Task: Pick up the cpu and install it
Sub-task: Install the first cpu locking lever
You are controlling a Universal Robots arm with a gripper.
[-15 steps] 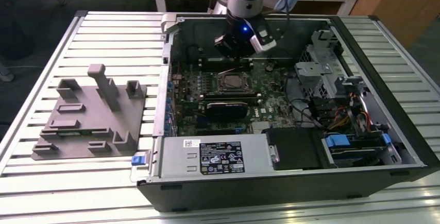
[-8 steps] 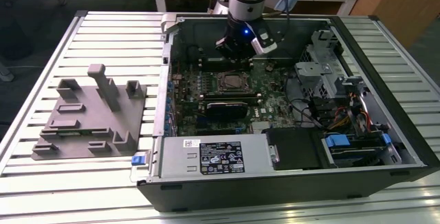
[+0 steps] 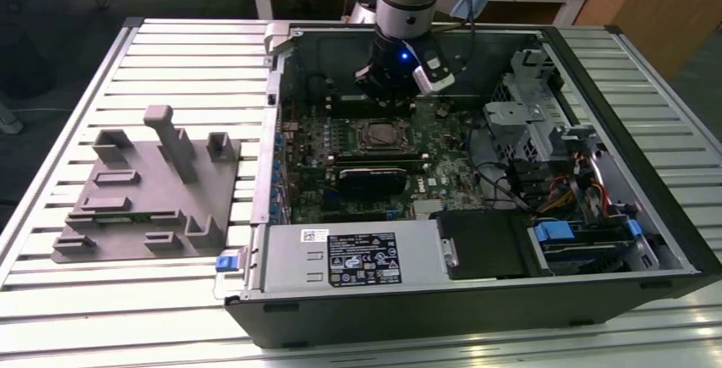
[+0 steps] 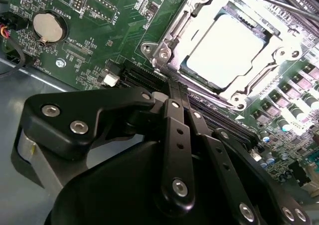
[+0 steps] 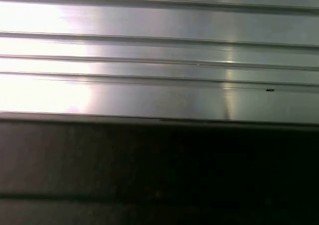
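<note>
One cpu (image 4: 227,49) sits in its socket, coin cell (image 4: 48,25) nearby; gripper (image 4: 174,93) closed, empty

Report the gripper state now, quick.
Gripper: shut, holding nothing, above the motherboard; the cpu sits in its socket beside the fingertips.

thing: the small flat square cpu (image 4: 225,50) with a pale silver-grey metal top and a darker rim
state: seated in the metal-framed socket on the green board, free of any grip
pose: lying flat, top face up, glaring bright under the light in the second wrist view
place: beyond the tips of the jaws, apart from them, the socket frame's near edge lying between
exterior view: the cpu (image 3: 380,135) lies just below the jaws
</note>
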